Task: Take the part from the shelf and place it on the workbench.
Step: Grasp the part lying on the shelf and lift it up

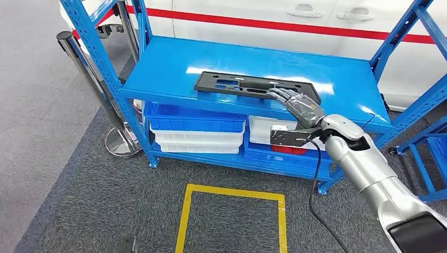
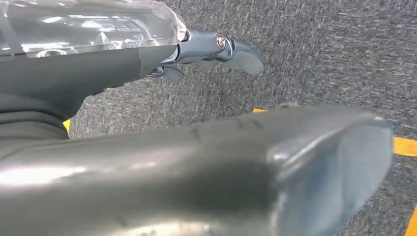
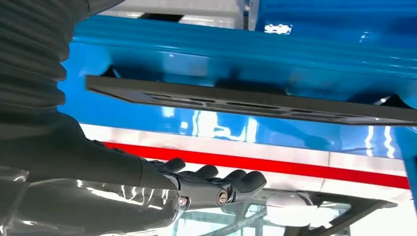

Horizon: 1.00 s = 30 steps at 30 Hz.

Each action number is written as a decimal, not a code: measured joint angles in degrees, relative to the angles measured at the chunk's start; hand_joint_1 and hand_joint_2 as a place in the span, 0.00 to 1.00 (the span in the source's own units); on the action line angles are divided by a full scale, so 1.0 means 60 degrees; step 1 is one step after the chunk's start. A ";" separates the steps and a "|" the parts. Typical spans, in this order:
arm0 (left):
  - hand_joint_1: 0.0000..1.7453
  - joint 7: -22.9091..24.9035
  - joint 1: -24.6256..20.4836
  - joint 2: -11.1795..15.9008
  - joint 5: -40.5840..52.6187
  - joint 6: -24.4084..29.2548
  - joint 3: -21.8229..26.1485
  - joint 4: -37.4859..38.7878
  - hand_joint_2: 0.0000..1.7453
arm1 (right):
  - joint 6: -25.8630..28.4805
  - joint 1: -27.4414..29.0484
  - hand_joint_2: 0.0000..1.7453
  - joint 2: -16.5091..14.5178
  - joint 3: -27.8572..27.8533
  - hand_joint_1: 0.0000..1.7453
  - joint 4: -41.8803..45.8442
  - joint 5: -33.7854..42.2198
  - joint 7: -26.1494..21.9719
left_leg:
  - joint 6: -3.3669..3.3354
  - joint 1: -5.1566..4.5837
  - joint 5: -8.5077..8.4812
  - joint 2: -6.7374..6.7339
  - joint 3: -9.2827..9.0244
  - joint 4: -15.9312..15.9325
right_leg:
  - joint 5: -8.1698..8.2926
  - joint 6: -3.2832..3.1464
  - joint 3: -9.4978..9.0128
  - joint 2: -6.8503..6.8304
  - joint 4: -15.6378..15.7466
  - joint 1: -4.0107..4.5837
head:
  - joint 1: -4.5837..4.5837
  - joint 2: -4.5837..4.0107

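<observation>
I see the flat black part lying on the blue shelf. My right hand hovers over its right end, fingers extended, holding nothing. I should lower squarely and grip that edge firmly. My left hand hangs empty.

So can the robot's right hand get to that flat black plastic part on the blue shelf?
Probably yes. The right hand hovers open over the near right end of the flat black plastic part on the blue metal shelf, and nothing lies between them.
</observation>
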State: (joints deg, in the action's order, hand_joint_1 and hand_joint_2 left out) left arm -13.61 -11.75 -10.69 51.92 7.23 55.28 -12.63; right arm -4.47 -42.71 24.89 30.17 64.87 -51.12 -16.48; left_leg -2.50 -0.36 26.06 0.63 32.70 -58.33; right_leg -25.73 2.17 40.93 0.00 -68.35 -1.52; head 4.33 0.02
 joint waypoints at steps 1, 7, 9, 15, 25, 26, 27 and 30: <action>0.00 -0.0003 0.0001 -0.0001 -0.0023 0.0006 0.0000 0.0000 0.00 | -0.0003 -0.0058 1.00 -0.0018 0.0015 0.00 -0.0030 0.0000 -0.0007 | 0.0010 -0.0005 0.0043 0.0000 -0.0049 -0.0003 | 0.0236 -0.0036 -0.0157 0.0000 0.0426 0.0016 | 0.0000 0.0000; 0.00 -0.0060 0.0004 -0.0016 -0.0164 0.0083 0.0034 0.0015 0.00 | -0.0054 -0.0554 1.00 -0.0306 0.0195 0.00 -0.0410 -0.0024 -0.0087 | 0.0247 -0.0036 0.0275 -0.0021 -0.0158 0.0017 | 0.0361 -0.0254 -0.0720 0.0009 0.1646 0.0125 | 0.0003 0.0000; 0.00 -0.0085 0.0008 -0.0016 -0.0195 0.0094 0.0040 0.0015 0.00 | -0.0043 -0.0667 1.00 -0.0400 0.0248 0.00 -0.0503 -0.0028 -0.0115 | 0.0358 -0.0035 0.0485 -0.0038 -0.0028 -0.0378 | 0.0285 -0.0351 -0.0896 -0.0007 0.1730 0.0050 | 0.0003 0.0000; 0.00 -0.0058 0.0084 -0.0009 -0.0239 0.0104 0.0059 0.0015 0.00 | -0.0041 -0.0805 1.00 -0.0679 0.0387 0.00 -0.0770 -0.0029 -0.0139 | 0.0550 0.0112 0.0498 -0.0048 0.1577 -0.2412 | -0.0092 -0.0386 -0.1393 -0.0013 0.1743 0.0020 | 0.0004 0.0000; 0.00 -0.0045 0.0054 0.0000 -0.0243 0.0080 0.0104 0.0015 0.00 | -0.0069 -0.1071 1.00 -0.0858 0.0504 0.00 -0.1067 -0.0019 -0.0141 | 0.0050 0.0102 -0.0528 -0.0011 0.0590 0.0042 | -0.0879 0.0041 -0.1336 -0.0007 0.0982 0.0018 | -0.0001 0.0000; 0.00 -0.0040 0.0047 0.0000 -0.0250 0.0080 0.0105 0.0015 0.00 | -0.0097 -0.1093 1.00 -0.0875 0.0519 0.00 -0.1129 -0.0017 -0.0118 | 0.0011 0.0091 -0.0499 -0.0010 0.0552 0.0050 | -0.1120 0.0045 -0.0983 -0.0004 0.0347 0.0026 | -0.0001 0.0000; 0.00 -0.0033 0.0046 0.0000 -0.0260 0.0080 0.0107 0.0015 0.00 | -0.0128 -0.1096 1.00 -0.0894 0.0543 0.00 -0.1208 -0.0017 -0.0089 | -0.0020 0.0077 -0.0466 -0.0009 0.0517 0.0048 | -0.1331 0.0050 -0.0564 -0.0002 -0.0340 0.0029 | -0.0001 0.0000; 0.00 -0.0013 0.0064 0.0000 -0.0285 0.0079 0.0114 0.0015 0.00 | -0.0183 -0.1067 1.00 -0.0964 0.0638 0.00 -0.1433 -0.0018 -0.0020 | -0.0056 0.0013 -0.0334 0.0011 0.0361 0.0032 | -0.0988 0.0002 0.0061 -0.0003 -0.0870 0.0043 | -0.0002 0.0000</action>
State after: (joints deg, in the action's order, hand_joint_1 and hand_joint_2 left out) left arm -13.68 -11.37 -10.69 50.21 7.71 55.96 -12.55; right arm -5.57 -49.11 19.11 34.00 56.28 -51.23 -16.60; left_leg -2.84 -0.28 24.06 0.69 34.87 -58.14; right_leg -31.66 2.17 41.30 -0.02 -73.57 -1.26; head 4.32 0.02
